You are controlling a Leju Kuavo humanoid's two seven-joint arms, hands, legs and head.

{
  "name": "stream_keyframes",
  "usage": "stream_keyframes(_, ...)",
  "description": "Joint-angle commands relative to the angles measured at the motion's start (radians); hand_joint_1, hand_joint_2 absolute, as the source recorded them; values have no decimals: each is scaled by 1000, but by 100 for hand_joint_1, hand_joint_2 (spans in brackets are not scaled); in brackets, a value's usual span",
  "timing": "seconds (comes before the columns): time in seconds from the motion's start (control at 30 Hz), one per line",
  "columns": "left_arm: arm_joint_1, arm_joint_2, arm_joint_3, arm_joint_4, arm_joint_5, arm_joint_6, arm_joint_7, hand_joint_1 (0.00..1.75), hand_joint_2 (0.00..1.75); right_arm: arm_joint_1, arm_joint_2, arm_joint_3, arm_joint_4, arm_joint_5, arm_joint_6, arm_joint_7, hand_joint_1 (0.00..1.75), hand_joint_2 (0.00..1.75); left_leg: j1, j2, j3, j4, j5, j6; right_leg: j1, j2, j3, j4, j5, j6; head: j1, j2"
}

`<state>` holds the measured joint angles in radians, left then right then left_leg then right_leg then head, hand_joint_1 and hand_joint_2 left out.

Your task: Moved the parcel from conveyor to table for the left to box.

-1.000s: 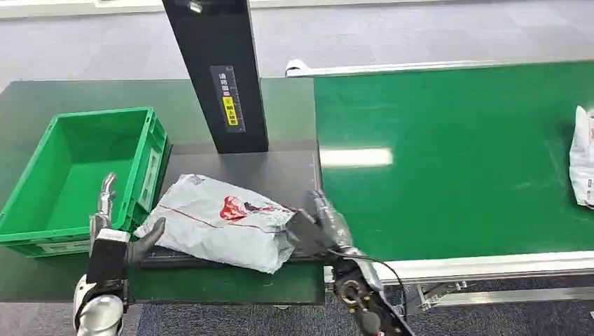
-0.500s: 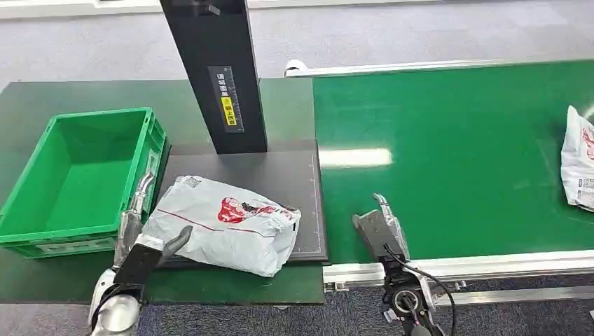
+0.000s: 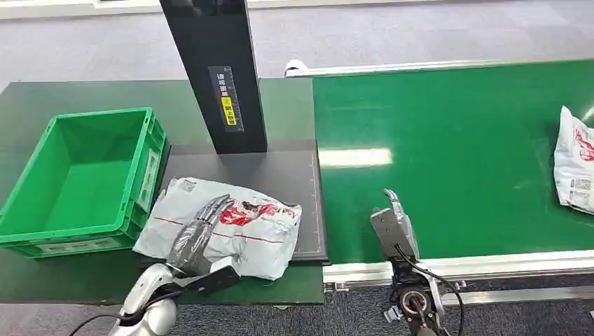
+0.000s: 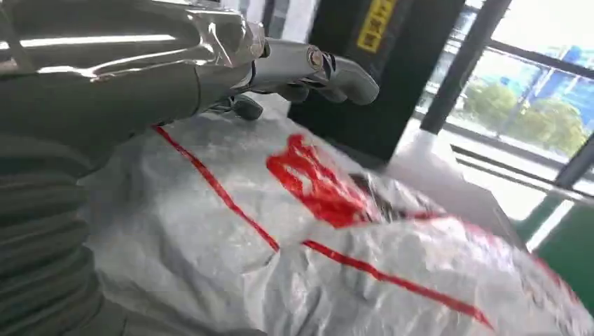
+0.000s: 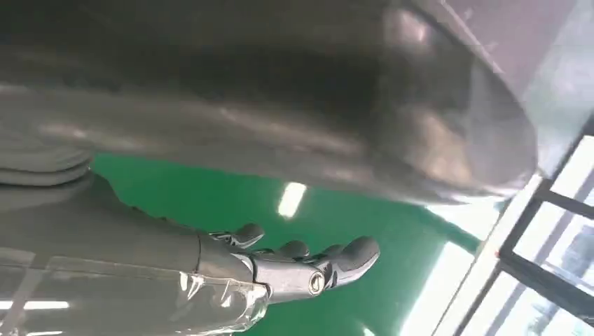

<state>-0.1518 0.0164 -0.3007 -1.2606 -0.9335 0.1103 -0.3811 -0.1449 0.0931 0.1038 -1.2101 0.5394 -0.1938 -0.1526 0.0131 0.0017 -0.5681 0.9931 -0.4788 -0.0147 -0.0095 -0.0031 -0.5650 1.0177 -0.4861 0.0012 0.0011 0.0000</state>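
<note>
Two parcels, one crate, one black post and two hands are visible. The first parcel (image 3: pixel 224 227), a grey-white bag with red print, lies on a dark mat (image 3: pixel 280 175) on the bench (image 3: pixel 42 94), off the conveyor (image 3: pixel 455 154). The left hand (image 3: pixel 199 234) rests on top of this parcel with its fingers (image 4: pixel 336 70) stretched over the upper surface; in the left wrist view they extend above the bag without curling round it, so the hand is released rather than grasping. Just beyond the left hand's outer side stands the single green crate (image 3: pixel 80 178), close beside the parcel. Ahead of the left hand's fingertips rises the black post (image 3: pixel 217 73) bearing one yellow label.

The right hand (image 3: pixel 394 227) hangs over the near edge of the green conveyor, well apart from the first parcel, fingers straight and slightly spread, holding nothing; the right wrist view shows the same released fingers (image 5: pixel 308 269) above the belt. The second parcel (image 3: pixel 574 171) lies on the conveyor far off to the right hand's outer side, partly cut by the frame edge.
</note>
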Motion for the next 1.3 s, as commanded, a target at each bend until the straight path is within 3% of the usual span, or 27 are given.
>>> stream_keyframes(0.03, -192, -20, -233, 412, -136, 107, 42, 0, 175, 44, 11, 8, -169, 1, 0, -8, 0, 0, -1, -6, 1, -2, 2, 1, -1, -5, 2, -1, 0, 0, 0, 0)
stream_keyframes(0.07, -222, -37, -250, 456, -144, 102, 44, 23, 175, 44, 9, 12, -182, 1, 0, -5, 0, 0, -1, -6, 1, -1, 2, 1, -1, -6, 2, -1, 0, 0, 0, 0)
stream_keyframes(0.1, -241, -47, -263, 484, -151, 108, 42, 175, 175, 42, 9, 12, -184, -1, -1, -4, 0, 0, -1, -6, 0, -2, 2, 1, -1, -6, 3, -2, 0, 0, 0, 0)
stream_keyframes(0.23, -284, -93, -296, 547, -116, 109, 5, 175, 175, 52, 9, -5, -181, -19, -23, -6, 0, 0, -1, -6, 2, -2, 3, 2, -1, -6, 5, -2, 1, 1, 0, 0)
stream_keyframes(0.67, -294, -90, -315, 513, -81, 126, -19, 175, 175, 89, 6, -26, -209, -36, -47, -24, 0, 0, -1, -2, 4, -1, 2, 3, -1, -2, 5, -2, 2, 2, 0, 0)
stream_keyframes(0.8, -280, -76, -313, 420, -31, 183, -43, 175, 175, 101, 2, -34, -217, -51, -56, -31, 0, 0, -1, -2, 3, -1, 2, 3, -1, -2, 4, -2, 2, 2, 0, 0)
stream_keyframes(1.07, -284, 4, -175, -74, 3, 418, 28, 175, 175, 154, 11, -54, -230, -68, -111, -56, 0, 0, 0, -2, -2, 1, 2, 3, 0, -2, -1, 0, 2, 1, 0, 0)
stream_keyframes(1.17, -361, 30, -99, -126, 35, 474, 61, 175, 175, 172, 13, -54, -223, -57, -134, -63, 0, 0, 0, -3, -4, 2, 2, 2, 0, -3, -1, 1, 2, 1, 0, 0)
stream_keyframes(1.3, -358, 29, -98, -116, 42, 472, 54, 175, 175, 167, 13, -53, -217, -57, -135, -64, 0, 0, -1, 0, 0, 0, 2, 2, 0, 0, 1, 0, 2, 1, -1, 0)
